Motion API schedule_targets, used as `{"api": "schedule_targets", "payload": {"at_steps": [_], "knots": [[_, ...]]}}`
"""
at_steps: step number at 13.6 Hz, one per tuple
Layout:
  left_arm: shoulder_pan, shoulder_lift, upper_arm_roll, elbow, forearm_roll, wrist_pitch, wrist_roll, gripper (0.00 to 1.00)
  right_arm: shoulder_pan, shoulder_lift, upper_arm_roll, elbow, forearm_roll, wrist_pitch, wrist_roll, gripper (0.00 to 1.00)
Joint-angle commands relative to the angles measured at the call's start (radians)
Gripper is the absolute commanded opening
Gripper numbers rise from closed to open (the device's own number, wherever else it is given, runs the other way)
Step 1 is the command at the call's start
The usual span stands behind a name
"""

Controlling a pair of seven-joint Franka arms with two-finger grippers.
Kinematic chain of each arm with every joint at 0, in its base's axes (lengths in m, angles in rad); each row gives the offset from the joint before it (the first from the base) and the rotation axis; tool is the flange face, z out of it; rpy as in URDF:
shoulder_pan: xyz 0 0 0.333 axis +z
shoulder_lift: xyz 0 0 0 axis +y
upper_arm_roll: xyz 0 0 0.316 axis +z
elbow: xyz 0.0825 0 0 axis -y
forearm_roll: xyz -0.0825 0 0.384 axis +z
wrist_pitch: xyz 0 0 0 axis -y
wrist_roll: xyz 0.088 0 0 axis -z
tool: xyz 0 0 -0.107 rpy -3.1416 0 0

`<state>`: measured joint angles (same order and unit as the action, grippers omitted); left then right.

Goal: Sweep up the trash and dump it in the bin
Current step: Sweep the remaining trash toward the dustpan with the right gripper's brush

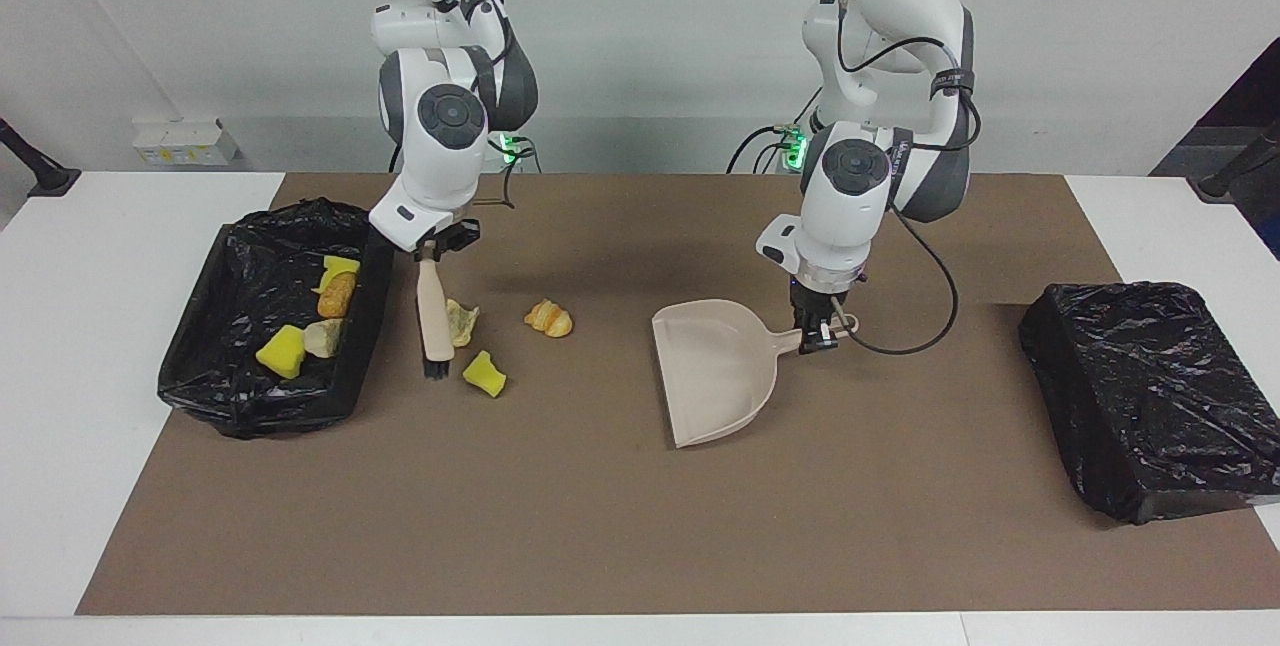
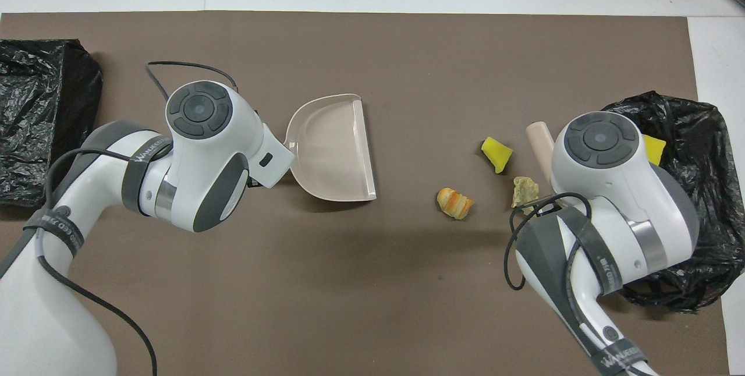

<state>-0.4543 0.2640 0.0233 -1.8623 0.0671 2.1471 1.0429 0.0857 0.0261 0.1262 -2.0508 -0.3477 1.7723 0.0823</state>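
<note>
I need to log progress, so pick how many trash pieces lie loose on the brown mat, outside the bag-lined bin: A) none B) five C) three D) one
C: three pieces lie on the mat beside the lined bin: a yellow sponge chunk, a pale lump next to the brush, and an orange bread-like piece; the others are already inside the bin.

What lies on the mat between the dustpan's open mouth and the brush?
Between the dustpan and the brush lie an orange bread lump, a yellow sponge chunk and a tan lump; both views show it.
</note>
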Motion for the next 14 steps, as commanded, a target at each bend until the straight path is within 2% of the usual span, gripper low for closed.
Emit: {"api": "schedule_targets", "payload": {"at_steps": [1, 5, 10, 14], "knots": [[-0.029, -0.026, 0.01, -0.038, 0.019, 0.005, -0.098, 0.0, -0.024, 0.012, 0.018, -0.063, -0.033, 0.03, -0.084, 0.0], [-0.04, -0.035, 0.01, -0.057, 0.019, 0.005, -0.141, 0.0, -0.014, 0.012, 0.021, -0.117, -0.01, 0.084, -0.072, 0.0], [-0.046, -0.042, 0.01, -0.067, 0.019, 0.004, -0.172, 0.0, 0.031, 0.06, 0.023, -0.131, 0.174, 0.156, -0.029, 0.0], [-0.049, -0.054, 0.01, -0.095, 0.019, 0.005, -0.172, 0.0, 0.135, 0.071, 0.023, -0.111, 0.308, 0.183, -0.022, 0.0]]}}
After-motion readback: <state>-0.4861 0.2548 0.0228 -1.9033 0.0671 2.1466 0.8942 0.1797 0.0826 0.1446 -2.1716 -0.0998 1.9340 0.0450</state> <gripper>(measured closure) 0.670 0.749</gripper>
